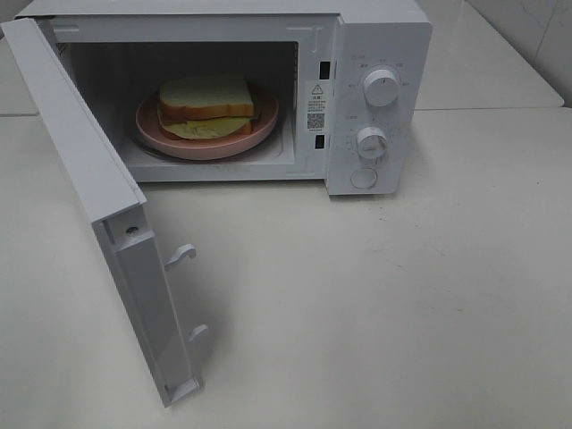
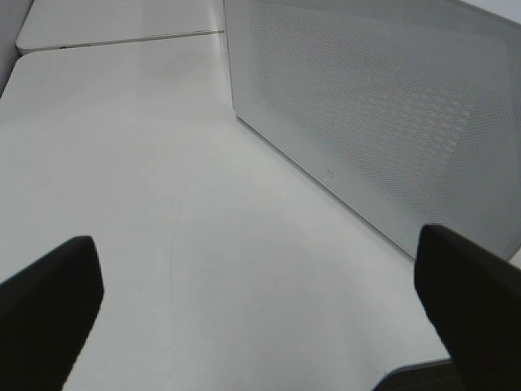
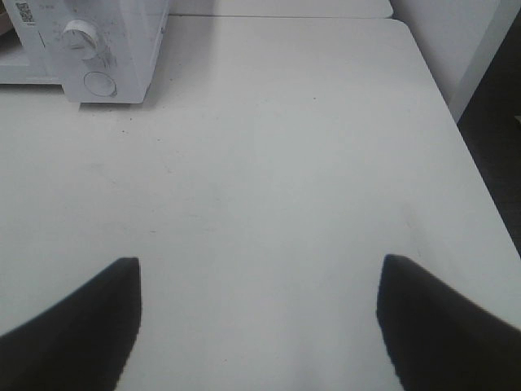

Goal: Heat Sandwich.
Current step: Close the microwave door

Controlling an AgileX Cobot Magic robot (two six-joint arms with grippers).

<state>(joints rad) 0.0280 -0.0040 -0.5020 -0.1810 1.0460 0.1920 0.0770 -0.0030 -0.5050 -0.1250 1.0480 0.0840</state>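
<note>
One sandwich (image 1: 207,105) sits on the pink plate (image 1: 179,145) inside the open microwave (image 1: 380,36) at the desk's (image 1: 357,295) far edge. It looks soft, light and crushable, so handle it by the plate rim. Left gripper (image 2: 256,240) and right gripper (image 3: 259,265) are released and empty.

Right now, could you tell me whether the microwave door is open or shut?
Open: the door stands swung out, and the sandwich on its pink plate shows inside.

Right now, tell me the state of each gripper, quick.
Left gripper: open, holding nothing.
Right gripper: open, holding nothing.
</note>
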